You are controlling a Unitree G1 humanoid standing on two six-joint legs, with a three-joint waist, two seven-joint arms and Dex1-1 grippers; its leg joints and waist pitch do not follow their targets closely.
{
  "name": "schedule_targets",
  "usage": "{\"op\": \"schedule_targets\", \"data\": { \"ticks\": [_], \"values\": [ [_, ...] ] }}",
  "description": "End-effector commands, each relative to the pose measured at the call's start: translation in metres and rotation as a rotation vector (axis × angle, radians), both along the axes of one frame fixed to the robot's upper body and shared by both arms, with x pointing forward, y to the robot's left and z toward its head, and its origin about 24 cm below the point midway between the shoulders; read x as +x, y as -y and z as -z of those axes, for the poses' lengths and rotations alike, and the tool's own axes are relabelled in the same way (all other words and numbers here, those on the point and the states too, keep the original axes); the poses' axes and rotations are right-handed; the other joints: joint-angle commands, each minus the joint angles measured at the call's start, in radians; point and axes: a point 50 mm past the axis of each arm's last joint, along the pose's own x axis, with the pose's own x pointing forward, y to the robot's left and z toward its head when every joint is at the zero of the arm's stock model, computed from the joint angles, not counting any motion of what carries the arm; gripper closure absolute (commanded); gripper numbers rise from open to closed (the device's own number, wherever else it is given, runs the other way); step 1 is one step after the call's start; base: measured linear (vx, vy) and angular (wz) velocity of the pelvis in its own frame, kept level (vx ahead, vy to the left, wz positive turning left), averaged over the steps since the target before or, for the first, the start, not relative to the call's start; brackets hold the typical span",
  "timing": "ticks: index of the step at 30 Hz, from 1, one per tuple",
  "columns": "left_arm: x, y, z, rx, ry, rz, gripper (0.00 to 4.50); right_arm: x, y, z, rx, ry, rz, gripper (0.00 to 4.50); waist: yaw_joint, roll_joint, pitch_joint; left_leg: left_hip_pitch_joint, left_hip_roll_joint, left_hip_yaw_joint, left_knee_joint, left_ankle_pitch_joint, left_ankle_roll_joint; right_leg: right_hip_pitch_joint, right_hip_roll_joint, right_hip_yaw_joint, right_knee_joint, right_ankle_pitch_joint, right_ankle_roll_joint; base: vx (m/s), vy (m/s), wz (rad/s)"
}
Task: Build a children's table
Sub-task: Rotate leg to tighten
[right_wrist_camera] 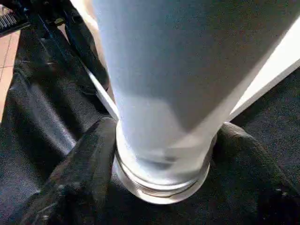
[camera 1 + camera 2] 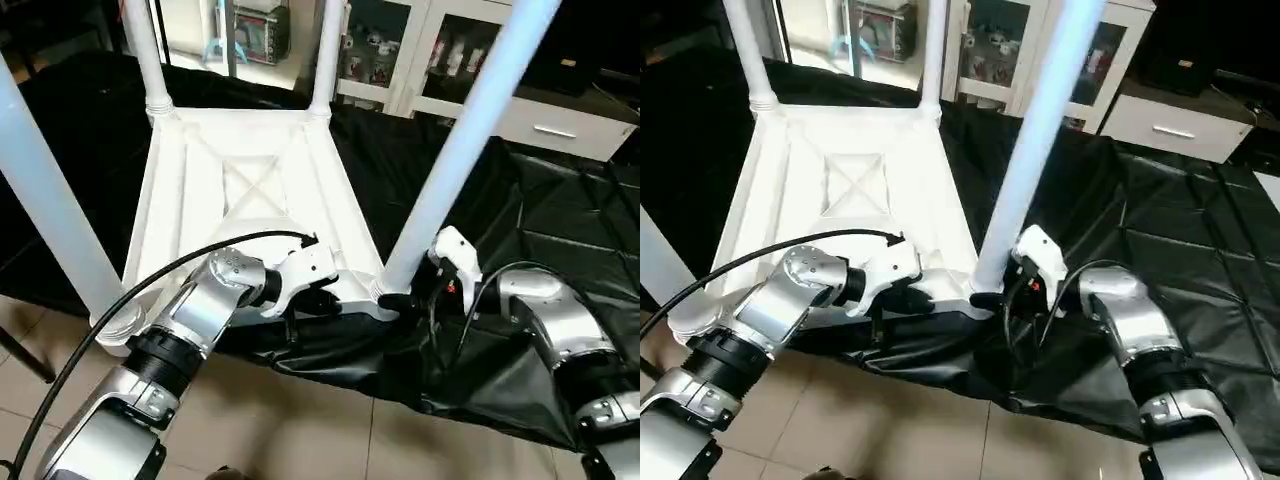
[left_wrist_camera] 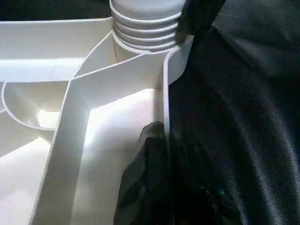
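An upturned white table top lies on a black sheet, four legs standing in its corners. The right tool clasps the five o'clock leg at its base; the left tool pinches the near rim.

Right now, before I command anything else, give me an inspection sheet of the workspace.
Surface: black sheet, wrinkled, over the work area; tiled floor below.
Job's things: table top lies underside up; four legs stand in its corner sockets, including the near right leg.
Clutter: nothing seen.
Grippers: left gripper clamps the top's near edge wall; right gripper is shut around the near right leg's base at its threaded collar.
Cables: black cable loops over the left forearm to the wrist; thin black wires hang at the right wrist.
Surroundings: white cabinets with glass doors behind.
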Motion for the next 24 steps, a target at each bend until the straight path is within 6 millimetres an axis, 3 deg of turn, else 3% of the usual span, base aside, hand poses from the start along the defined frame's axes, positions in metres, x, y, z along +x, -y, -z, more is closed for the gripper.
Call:
{"op": "schedule_targets", "data": {
  "ticks": [1, 7, 14, 16, 17, 20, 24],
  "values": [
    [-0.009, 0.007, 0.010, 0.027, -0.057, 0.066, 4.50, 0.002, 0.005, -0.001, -0.022, 0.014, 0.016, 1.71, 0.000, 0.001, -0.063, 0.022, 0.044, -0.015, -0.062, -0.065, 0.081, 0.040, -0.052, 0.032, -0.044, 0.085, -0.309, 0.000, 0.000, 0.00],
    [-0.010, 0.006, 0.011, 0.033, -0.065, 0.066, 4.50, 0.000, 0.006, 0.004, 0.006, 0.007, 0.062, 1.76, -0.001, 0.005, -0.064, 0.023, 0.043, -0.015, -0.062, -0.066, 0.079, 0.040, -0.051, 0.032, -0.043, 0.109, -0.316, 0.000, 0.000, 0.00],
    [-0.009, 0.007, 0.012, 0.030, -0.067, 0.053, 4.50, -0.001, 0.005, 0.009, 0.036, 0.000, 0.123, 1.78, -0.003, 0.006, -0.061, 0.025, 0.044, -0.016, -0.067, -0.113, 0.058, 0.038, -0.050, 0.032, -0.048, 0.058, -0.307, 0.000, 0.000, 0.00],
    [-0.001, 0.010, 0.011, 0.005, -0.057, -0.037, 4.50, 0.006, 0.004, 0.012, 0.052, 0.002, 0.284, 1.78, -0.005, 0.003, -0.059, 0.024, 0.043, -0.016, -0.069, -0.136, 0.045, 0.037, -0.051, 0.033, -0.053, 0.018, -0.298, 0.000, 0.000, 0.00],
    [-0.001, 0.010, 0.011, 0.005, -0.057, -0.037, 4.50, 0.006, 0.004, 0.012, 0.052, 0.002, 0.284, 1.78, -0.007, 0.006, -0.056, 0.024, 0.043, -0.018, -0.074, -0.156, 0.028, 0.035, -0.051, 0.034, -0.056, -0.017, -0.289, 0.000, 0.000, 0.00],
    [0.016, 0.016, 0.009, -0.021, -0.016, -0.231, 4.50, 0.014, -0.001, 0.020, 0.063, -0.013, 0.534, 1.78, -0.016, 0.004, -0.055, 0.025, 0.041, -0.020, -0.079, -0.202, -0.014, 0.032, -0.052, 0.034, -0.065, -0.102, -0.258, 0.000, 0.000, 0.00],
    [0.033, 0.039, 0.001, -0.067, 0.038, -0.417, 4.50, 0.014, -0.014, 0.041, 0.021, -0.030, 0.874, 1.78, -0.026, 0.004, -0.057, 0.023, 0.038, -0.024, -0.081, -0.224, -0.050, 0.028, -0.055, 0.035, -0.074, -0.159, -0.226, 0.000, 0.000, 0.00]
  ]
}}
